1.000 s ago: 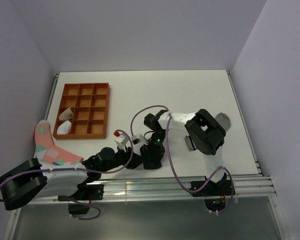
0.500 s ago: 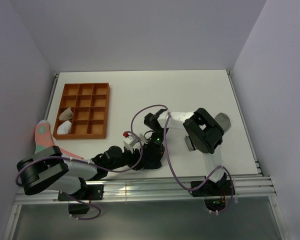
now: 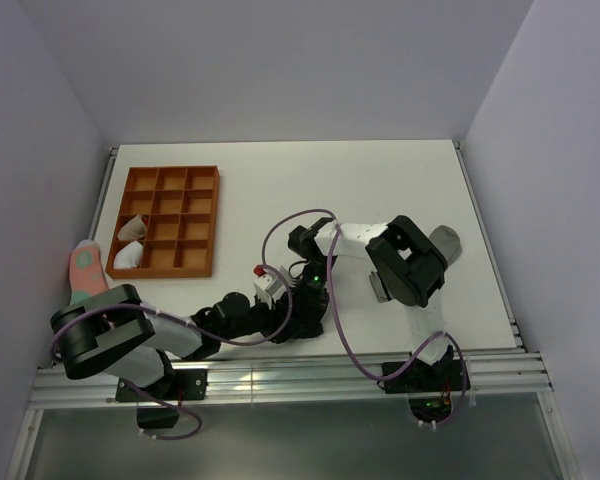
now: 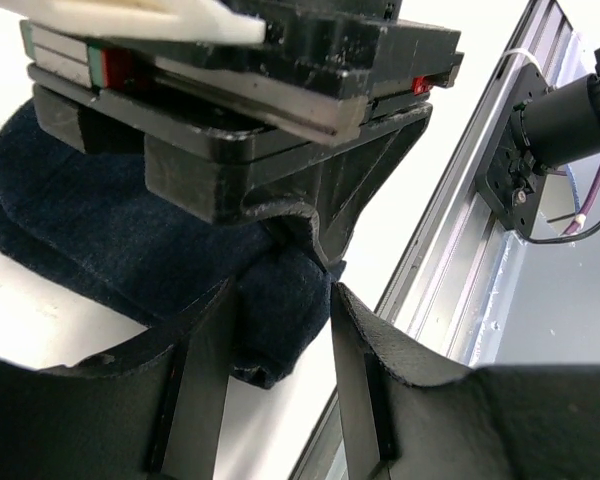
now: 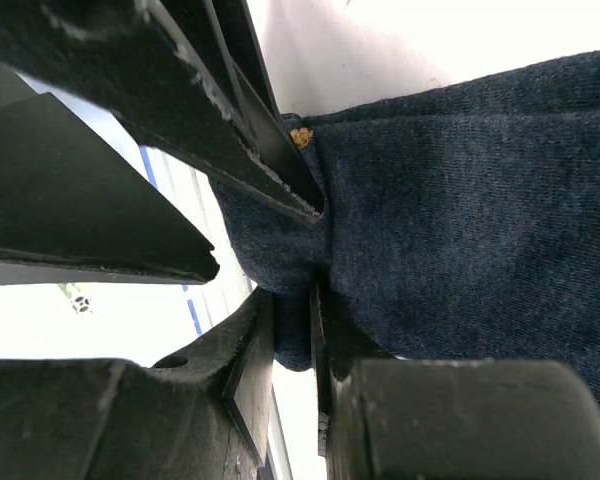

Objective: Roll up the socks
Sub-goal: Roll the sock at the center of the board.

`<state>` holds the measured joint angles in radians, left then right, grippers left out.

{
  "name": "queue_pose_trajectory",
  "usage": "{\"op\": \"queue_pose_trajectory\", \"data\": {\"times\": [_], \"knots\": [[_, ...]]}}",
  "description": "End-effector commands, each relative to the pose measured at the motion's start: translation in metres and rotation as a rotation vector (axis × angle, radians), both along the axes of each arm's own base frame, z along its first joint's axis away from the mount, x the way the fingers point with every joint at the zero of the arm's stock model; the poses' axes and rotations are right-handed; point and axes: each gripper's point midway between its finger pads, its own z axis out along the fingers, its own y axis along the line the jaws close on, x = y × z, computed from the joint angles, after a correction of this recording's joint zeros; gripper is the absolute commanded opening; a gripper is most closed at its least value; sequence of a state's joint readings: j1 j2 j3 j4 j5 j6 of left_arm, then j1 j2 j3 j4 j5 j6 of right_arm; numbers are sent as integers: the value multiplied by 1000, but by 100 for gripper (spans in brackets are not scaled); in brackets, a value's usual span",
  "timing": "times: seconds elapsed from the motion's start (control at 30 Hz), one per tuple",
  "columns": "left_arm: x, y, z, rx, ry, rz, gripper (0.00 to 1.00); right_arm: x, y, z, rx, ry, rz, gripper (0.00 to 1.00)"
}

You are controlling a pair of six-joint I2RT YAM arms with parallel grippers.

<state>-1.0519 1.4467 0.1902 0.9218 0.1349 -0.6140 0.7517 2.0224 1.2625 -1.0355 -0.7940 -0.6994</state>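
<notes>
Moved: left arm [image 3: 160, 335] has shifted slightly right and down near the middle.
Navy sock [image 4: 110, 200]: on the counter [image 3: 380, 190] by the front rail [image 3: 280, 375], one end bunched.
Right gripper [image 5: 291, 296]: pinched almost shut on that bunch, likely anchoring it.
Left gripper [image 4: 280, 305]: half-closed around the same fold, cloth touching both fingers, probably to begin rolling.
Grey sock [image 3: 446, 240]: well apart, rightward, untouched.
</notes>
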Motion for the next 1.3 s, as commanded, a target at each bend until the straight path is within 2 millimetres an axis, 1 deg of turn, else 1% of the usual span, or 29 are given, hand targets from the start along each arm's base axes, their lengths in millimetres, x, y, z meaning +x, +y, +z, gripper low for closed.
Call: {"op": "queue_pose_trajectory", "data": {"times": [0.0, 0.27, 0.43, 0.53, 0.57, 0.6, 0.63, 0.7, 0.8, 0.87, 0.9, 0.93, 0.97, 1.0, 1.07, 1.1, 1.27], "knots": [[-3, -15, 15, -55, -17, -36, 47, 15, -16, -23, -89, -86, 35, 23], [-8, -12, 2, -3, 19, -29, 47, 21, -13, -21, -92, -105, 24, 23], [-9, -9, -7, 27, 42, -8, 45, 20, -11, -21, -88, -98, 16, 23], [-6, -6, -13, 53, 60, 22, 35, 20, -12, -20, -88, -106, 13, 25], [-6, -5, -16, 63, 72, 28, 22, 21, -11, -20, -84, -111, 9, 26], [-6, -4, -21, 78, 85, 36, 17, 21, -10, -19, -80, -114, 8, 28], [-5, -4, -24, 90, 96, 42, 8, 22, -10, -18, -77, -113, 6, 29], [-6, -3, -32, 112, 123, 51, 0, 21, -8, -15, -68, -108, -2, 32], [-7, 0, -43, 143, 161, 73, 0, 25, -3, -1, -38, -118, -36, 39], [-8, 2, -47, 148, 188, 88, 0, 36, -3, 1, -26, -165, -74, 43], [-8, 5, -51, 162, 197, 97, 1, 43, -4, 7, -22, -198, -97, 45], [-8, 4, -52, 164, 209, 105, 0, 49, -7, 9, -15, -214, -127, 45], [-10, 7, -58, 189, 224, 107, 0, 50, -9, 13, -3, -213, -143, 47], [-10, 7, -59, 195, 230, 109, 0, 51, -11, 19, 10, -230, -159, 48], [-13, 10, -64, 210, 258, 117, 0, 62, -14, 24, 25, -276, -212, 49], [-13, 11, -66, 216, 264, 117, 0, 65, -20, 27, 23, -316, -221, 50], [-16, 18, -78, 264, 302, 137, 0, 81, -34, 35, 52, -460, -253, 52]]}}
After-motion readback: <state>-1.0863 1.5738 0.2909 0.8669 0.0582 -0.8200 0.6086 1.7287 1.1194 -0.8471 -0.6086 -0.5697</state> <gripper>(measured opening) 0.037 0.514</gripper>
